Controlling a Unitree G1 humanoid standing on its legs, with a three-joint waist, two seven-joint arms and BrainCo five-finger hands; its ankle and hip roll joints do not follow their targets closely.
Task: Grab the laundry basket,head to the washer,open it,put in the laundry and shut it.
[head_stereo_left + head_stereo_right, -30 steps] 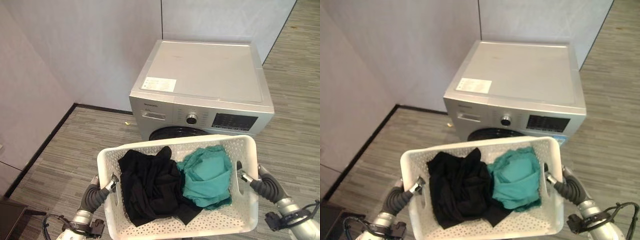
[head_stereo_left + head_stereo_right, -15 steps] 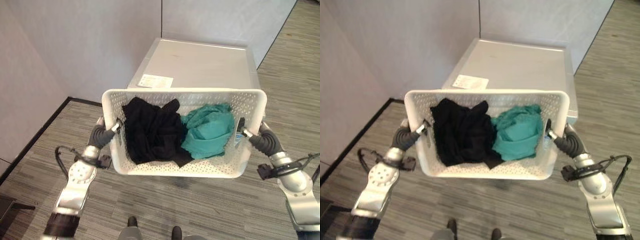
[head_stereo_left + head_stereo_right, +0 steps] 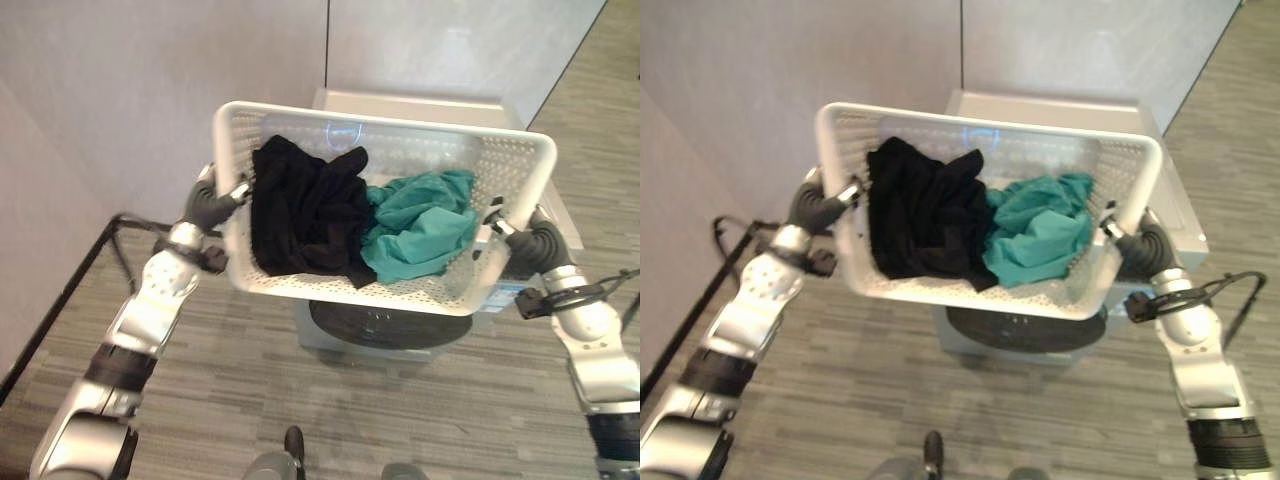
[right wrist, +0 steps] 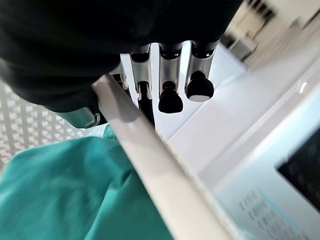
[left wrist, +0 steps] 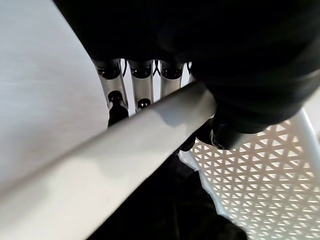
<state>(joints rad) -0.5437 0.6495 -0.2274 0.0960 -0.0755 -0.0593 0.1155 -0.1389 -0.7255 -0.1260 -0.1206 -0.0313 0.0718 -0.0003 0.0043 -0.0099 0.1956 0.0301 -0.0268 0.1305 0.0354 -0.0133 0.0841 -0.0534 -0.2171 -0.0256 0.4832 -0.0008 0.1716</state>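
I hold a white perforated laundry basket [image 3: 330, 290] high in front of me, over the front of the silver washer [image 3: 420, 100]. Black clothes [image 3: 305, 215] fill its left half and a teal garment [image 3: 420, 225] its right half. My left hand [image 3: 208, 205] is shut on the basket's left handle, and its fingers [image 5: 142, 82] curl round the white rim [image 5: 125, 145]. At the opposite handle my right hand [image 3: 530, 245] is shut too, with fingers [image 4: 170, 82] hooked over the rim [image 4: 150, 165]. The washer's dark round door [image 3: 385, 325] shows below the basket.
Pale grey walls [image 3: 150, 90] stand behind and to the left of the washer, with a dark skirting line [image 3: 55, 300] along the grey striped floor [image 3: 220, 390]. Open floor lies to the right of the washer [image 3: 600, 130].
The basket has risen from waist height to above the washer's front, with both hands staying on its handles. The camera has moved closer to the washer.
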